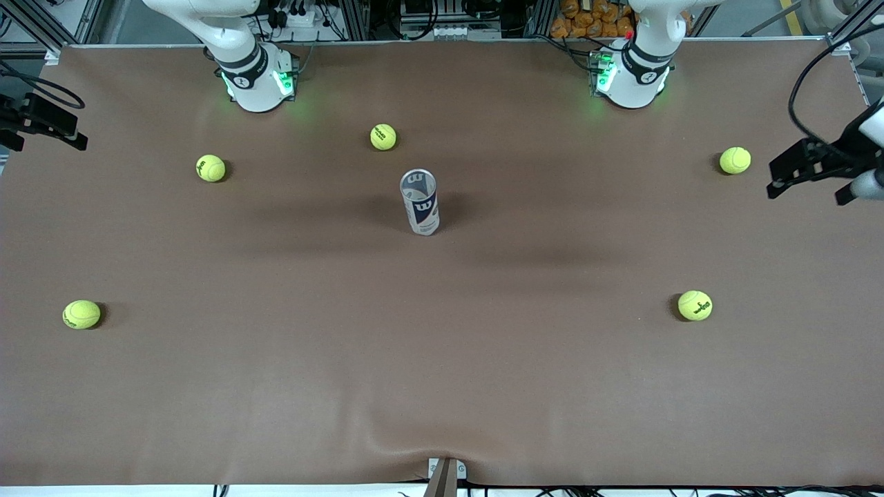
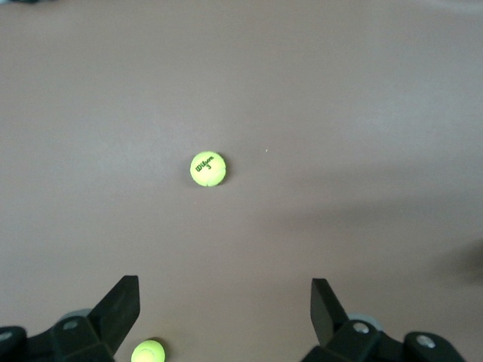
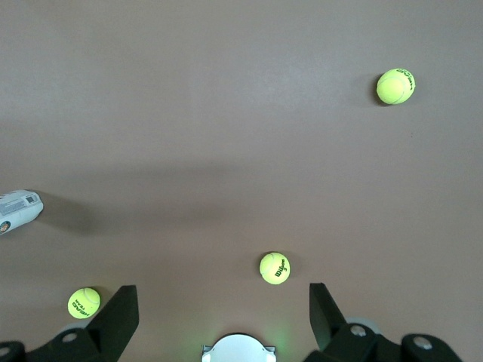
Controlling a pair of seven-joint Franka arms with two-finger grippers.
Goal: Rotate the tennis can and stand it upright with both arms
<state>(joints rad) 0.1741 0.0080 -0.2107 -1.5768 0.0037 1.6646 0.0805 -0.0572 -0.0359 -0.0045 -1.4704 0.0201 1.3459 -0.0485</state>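
Tennis can (image 1: 419, 202) stands mid-surface, axis vertical; left tool (image 1: 808, 169) and right tool (image 1: 41, 124) spread, empty, at opposite surface ends.

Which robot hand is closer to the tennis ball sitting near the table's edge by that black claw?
The left hand, open, hovers high above the table, closer to that tennis ball, at the left arm's end. The right hand, also open, hangs at the right arm's end of the table.
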